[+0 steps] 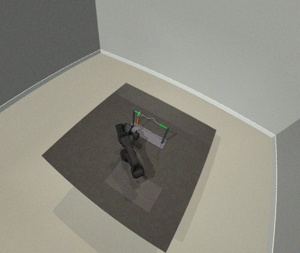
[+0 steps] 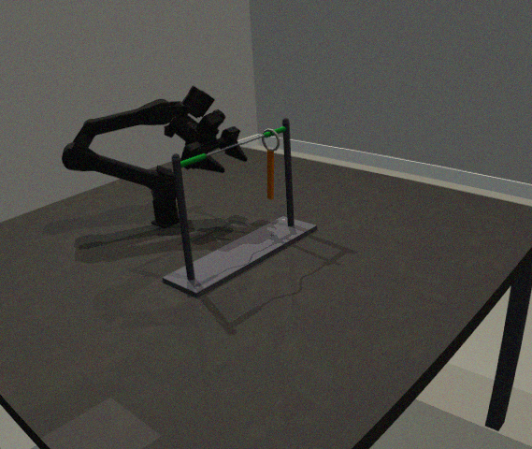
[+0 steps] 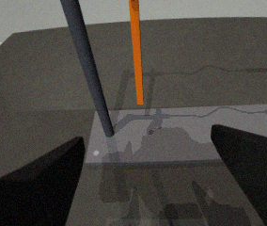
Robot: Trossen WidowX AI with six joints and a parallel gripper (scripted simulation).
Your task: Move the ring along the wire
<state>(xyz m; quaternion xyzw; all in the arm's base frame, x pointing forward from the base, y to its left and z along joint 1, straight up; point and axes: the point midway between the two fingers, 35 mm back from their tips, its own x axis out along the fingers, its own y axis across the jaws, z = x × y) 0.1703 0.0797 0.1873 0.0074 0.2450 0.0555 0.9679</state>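
Note:
The ring [image 1: 137,115] [image 2: 278,140] hangs around the green part [image 2: 281,129] of the wire near one post [image 1: 133,118] [image 2: 289,183] [image 3: 87,66], close to that part's inner end. Its orange handle [image 1: 137,120] [image 2: 270,174] [image 3: 137,56] hangs straight down, clear of the base. My gripper [image 1: 133,131] [image 2: 234,166] [image 3: 148,137] is wide open and empty, on the arm's side of the wire. The handle is beyond the fingertips and not between them. The thin grey part [image 1: 150,118] runs to the other green part [image 1: 163,126] [image 2: 193,160]; no finger visibly touches it.
The other post [image 1: 164,135] [image 2: 183,222] stands at the far end of the pale base plate [image 1: 158,143] [image 3: 195,146]. In the exterior view the gripper shows behind the wire. The arm's base stands on the dark table [image 1: 89,141] [image 2: 352,309], behind the frame in that view.

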